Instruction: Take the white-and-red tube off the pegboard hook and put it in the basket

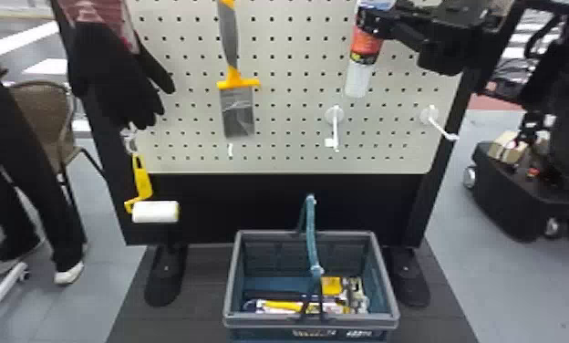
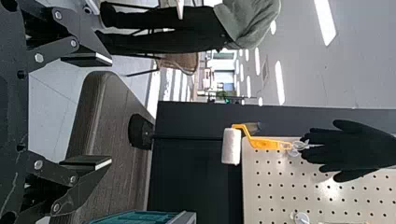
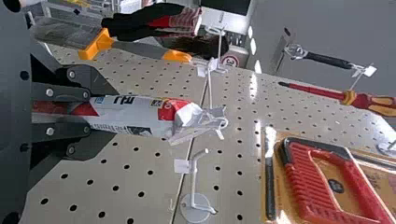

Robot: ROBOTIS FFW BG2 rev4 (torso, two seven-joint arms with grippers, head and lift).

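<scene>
In the head view my right gripper [image 1: 375, 23] is at the upper right, before the pegboard, shut on the white-and-red tube [image 1: 359, 78]. The tube hangs nearly upright, its white end down. Seen from the right wrist, the gripper [image 3: 88, 114] clasps the tube [image 3: 135, 115] around its middle. A hook rod [image 3: 209, 88] ends beside the tube's crumpled holed tip; whether they touch I cannot tell. Below the board stands the basket [image 1: 231, 278], several items inside and its handle raised. The left wrist view has my left gripper [image 2: 110, 110] open with nothing between its fingers, facing the board's left side.
A scraper [image 1: 237, 111], black gloves [image 1: 115, 77] and a paint roller [image 1: 155, 211] hang at the board's left. Bare hooks [image 1: 335, 130] jut out beneath the tube. In the right wrist view, a red-handled packaged tool [image 3: 317, 186] hangs close by.
</scene>
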